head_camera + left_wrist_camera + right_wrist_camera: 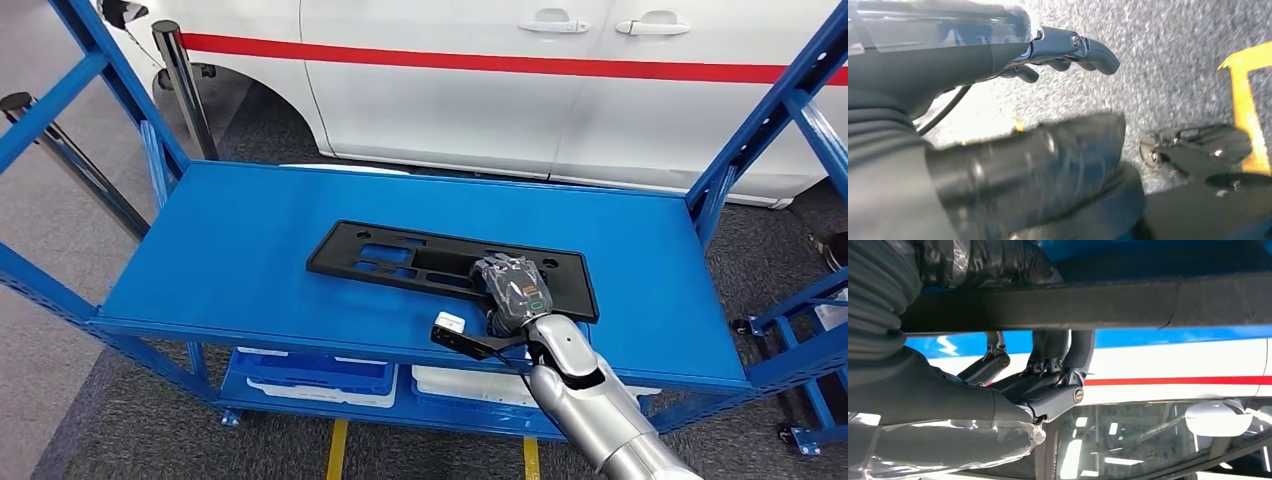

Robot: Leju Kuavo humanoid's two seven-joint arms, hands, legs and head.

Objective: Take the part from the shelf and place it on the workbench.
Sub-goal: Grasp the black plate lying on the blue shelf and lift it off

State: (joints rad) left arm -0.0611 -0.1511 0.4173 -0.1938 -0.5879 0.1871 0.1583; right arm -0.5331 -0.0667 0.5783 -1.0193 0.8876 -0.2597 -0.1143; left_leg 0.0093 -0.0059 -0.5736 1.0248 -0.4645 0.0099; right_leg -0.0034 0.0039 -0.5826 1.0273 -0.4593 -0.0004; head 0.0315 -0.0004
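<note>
A flat black plastic part [400, 255] with cut-outs lies on the blue shelf [220, 260], a little right of its middle. My right hand [512, 290] sits on the part's near right portion. In the right wrist view its fingers [1068, 390] hook over the part's black bar [1108, 305] and the thumb lies on the bar's other side, so the hand grips the part. My left hand [1063, 50] hangs over the grey floor with its fingers loosely apart, holding nothing.
A white car [500, 80] with a red stripe stands right behind the shelf. Blue uprights [770, 120] frame both ends. White and blue trays [320, 375] lie on the lower level. Barrier posts [185, 85] stand at the back left. Yellow tape [1248, 100] marks the floor.
</note>
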